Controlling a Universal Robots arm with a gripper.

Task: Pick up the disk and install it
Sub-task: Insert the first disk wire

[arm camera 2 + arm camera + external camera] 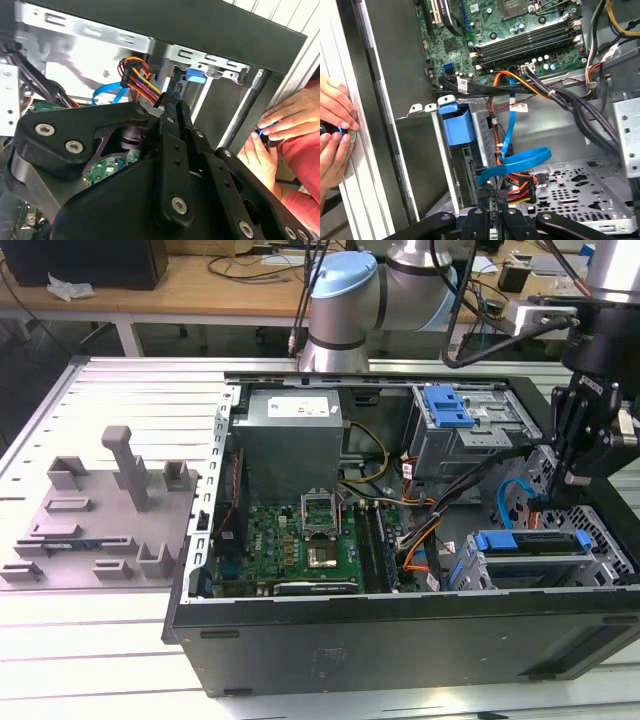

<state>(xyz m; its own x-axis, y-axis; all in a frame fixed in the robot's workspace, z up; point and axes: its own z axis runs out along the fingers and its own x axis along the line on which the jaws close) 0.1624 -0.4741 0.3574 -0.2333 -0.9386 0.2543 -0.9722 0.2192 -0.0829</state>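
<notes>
My gripper hangs over the open computer case, at the exterior view's right, just behind the near drive cage. Its fingers are pressed together in both wrist views, with probably something between them. A blue-railed piece lies in that cage, and its blue end tab shows in the first wrist view. I take it for the disk, but its metal face is hidden. A looped blue data cable and a bundle of coloured power wires lie right below the fingertips.
A second cage with a blue latch stands at the back of the case. The motherboard fills the case's middle. A grey parts fixture lies at the exterior view's left. A person's hands hold a small device beside the case wall.
</notes>
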